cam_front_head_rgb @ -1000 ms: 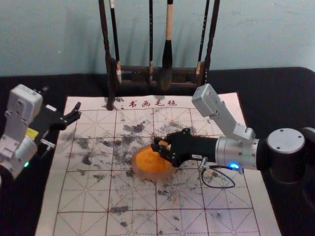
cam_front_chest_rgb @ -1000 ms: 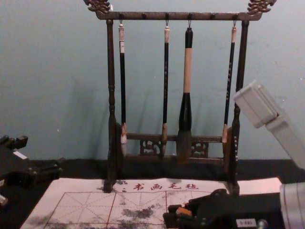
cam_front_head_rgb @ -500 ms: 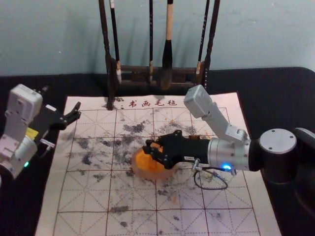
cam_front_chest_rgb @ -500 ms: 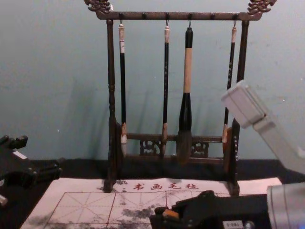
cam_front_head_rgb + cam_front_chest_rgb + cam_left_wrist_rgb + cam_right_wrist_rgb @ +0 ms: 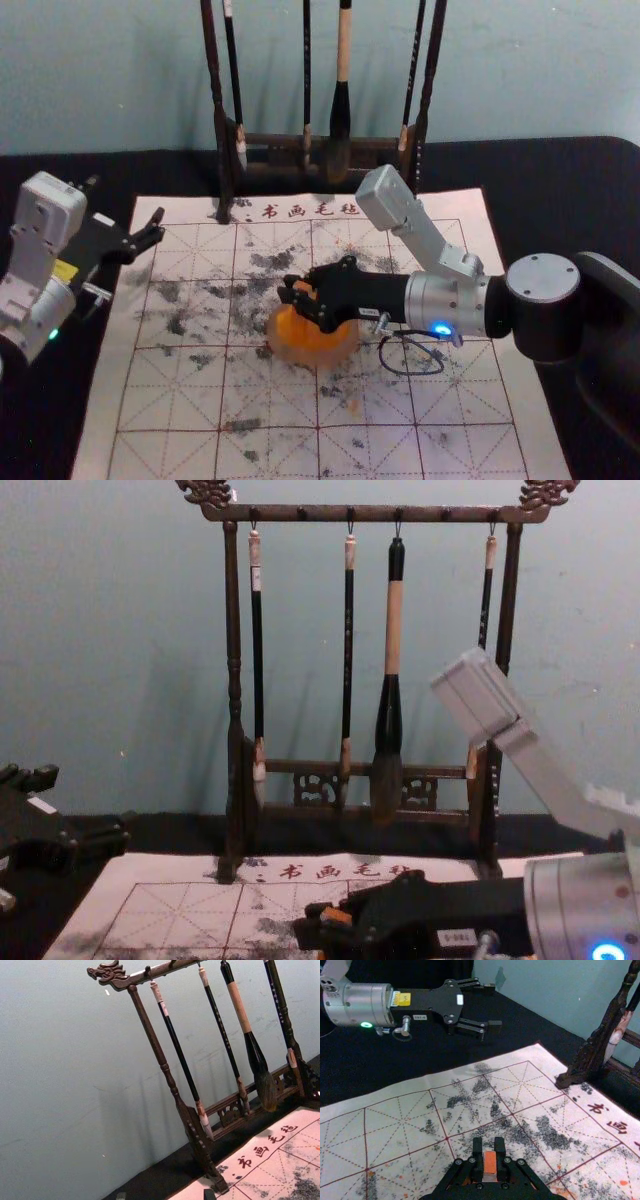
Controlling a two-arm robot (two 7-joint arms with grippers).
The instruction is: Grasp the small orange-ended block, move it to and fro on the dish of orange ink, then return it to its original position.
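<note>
Small orange-ended block [image 5: 490,1164], pinched in our right tool [image 5: 488,1145], over the round, pale-rimmed dish of orange ink [image 5: 312,358]; contact unclear. We judge inking in hand: next, level to-and-fro strokes, grip firm. Left tool [image 5: 157,226] parked, spread, near the white gridded mat [image 5: 165,400].

- Clamped by the sides: block [image 5: 490,1162], orange-ended above a pale band, near the far edge of the dish [image 5: 300,358]; contact unclear.
- Round, pale-rimmed, orange inside, partly hidden from above, set on the gridded mat [image 5: 400,400].
</note>
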